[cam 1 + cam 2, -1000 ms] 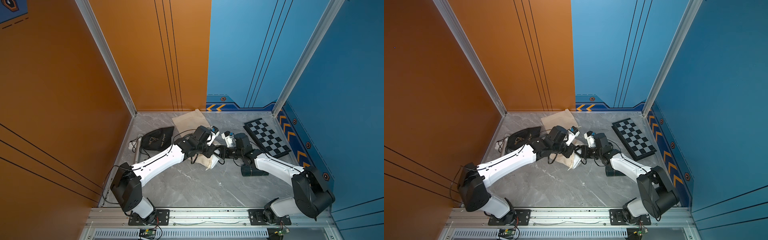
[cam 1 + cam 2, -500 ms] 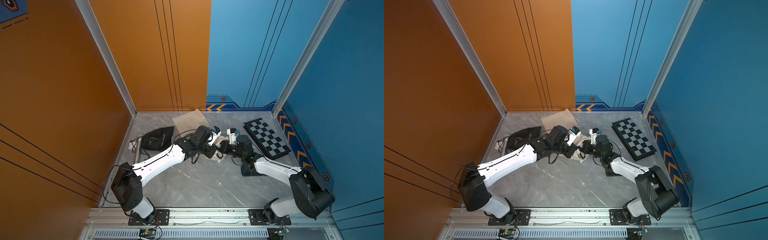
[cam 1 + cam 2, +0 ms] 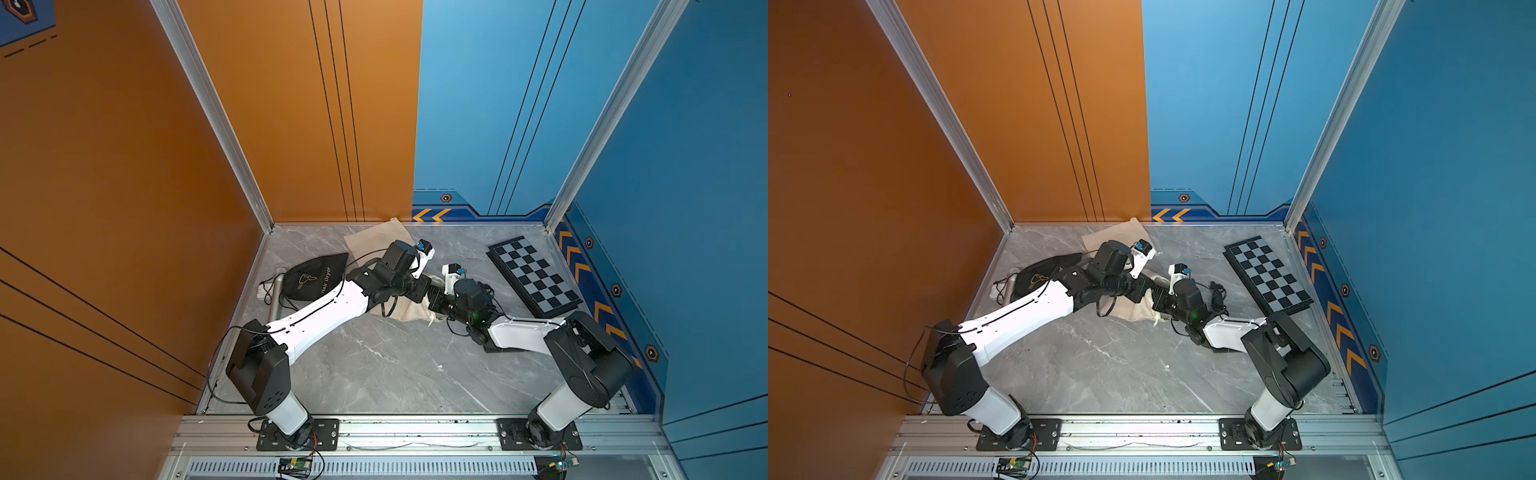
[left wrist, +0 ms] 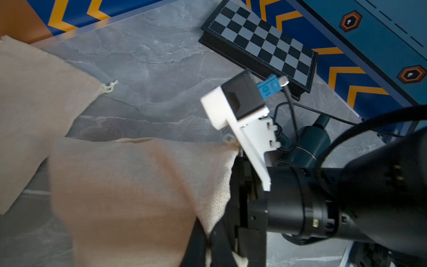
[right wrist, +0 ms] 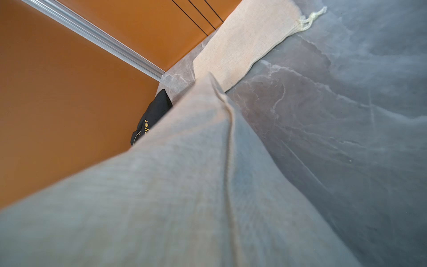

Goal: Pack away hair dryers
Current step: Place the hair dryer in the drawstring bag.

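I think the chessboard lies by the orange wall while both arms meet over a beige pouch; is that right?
Not quite: the chessboard lies by the blue wall, as both top views show. The rest, about the beige pouch, stands.

Right hand (image 3: 433,297) swung inward, now against beige pouch (image 3: 409,310), beside left hand (image 3: 420,286)

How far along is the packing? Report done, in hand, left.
Done, apparently: the black pouch bulges, contents hidden. In hand: the left gripper is shut on the middle beige pouch, which looks stuffed; the right gripper sits at its drawstring end, jaws unclear. Left: the teal dryer lies unpacked on the table, and a second beige pouch lies flat.
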